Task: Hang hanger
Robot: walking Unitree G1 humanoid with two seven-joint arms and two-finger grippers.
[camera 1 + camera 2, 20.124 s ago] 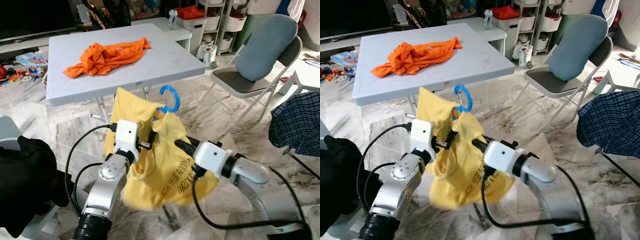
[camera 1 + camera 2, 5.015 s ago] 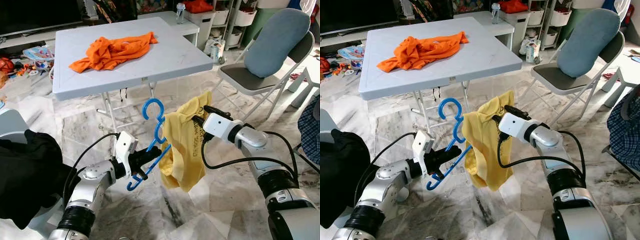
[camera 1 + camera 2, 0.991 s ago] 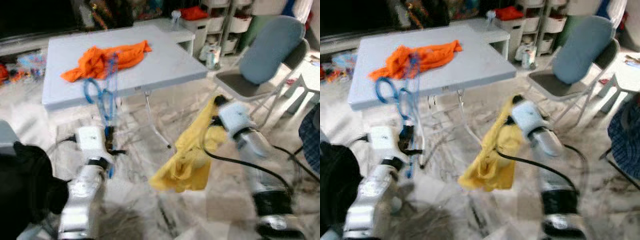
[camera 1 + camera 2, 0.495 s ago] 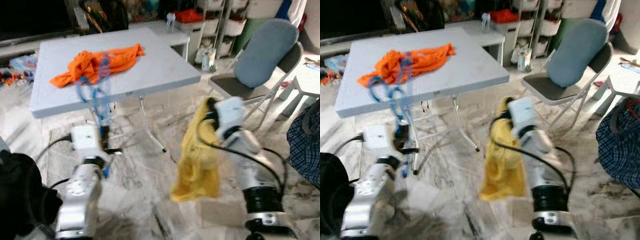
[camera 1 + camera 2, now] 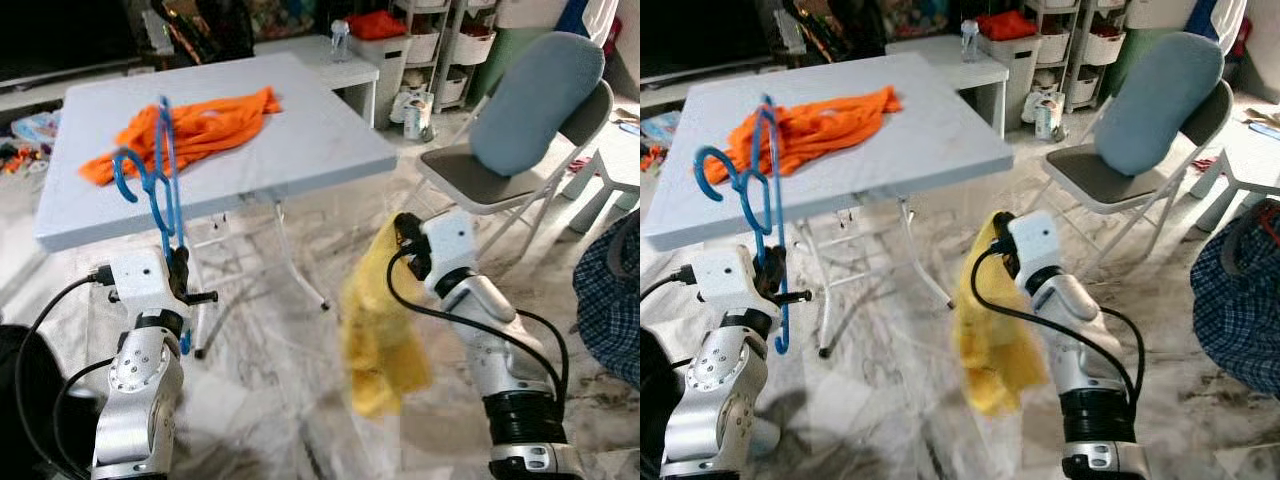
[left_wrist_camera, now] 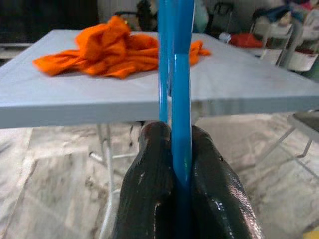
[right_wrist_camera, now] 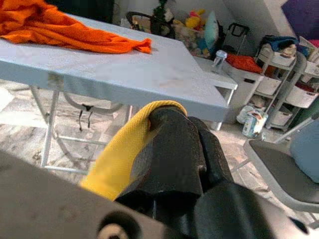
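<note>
Head view, left arm: my left gripper (image 5: pixel 178 268) was raised at about 9 o'clock in the scene, fingers pinched tight on the blue hanger (image 5: pixel 160 175), which stood nearly upright with its hook out to the left, in front of the table (image 5: pixel 330 140) edge.
Head view, right arm: my right gripper (image 5: pixel 407 240) was near the centre, pinching the top of a yellow shirt (image 5: pixel 375 330) that hung limp toward the marble floor (image 5: pixel 270 400).
Head view, surroundings: an orange shirt (image 5: pixel 200 120) lay on the table at 11 o'clock; a folding chair (image 5: pixel 500 170) with a blue-grey cushion (image 5: pixel 530 95) stood at 2 o'clock; a plaid cloth (image 5: pixel 610 290) hung at 3 o'clock.
Left wrist view: my two black fingers (image 6: pixel 149 184) were pressed together on the hanger's blue bar, which ran straight up between them, the table and orange shirt beyond.
Right wrist view: my fingers (image 7: pixel 174 149) were closed on a fold of yellow cloth wrapped over their tips.
Progress: I judged the task early on; hanger and yellow shirt were apart, one in each gripper, and no rail or hook to hang on could be made out.
Left to do: as I judged it, find a place for the hook and set the hanger on it.
</note>
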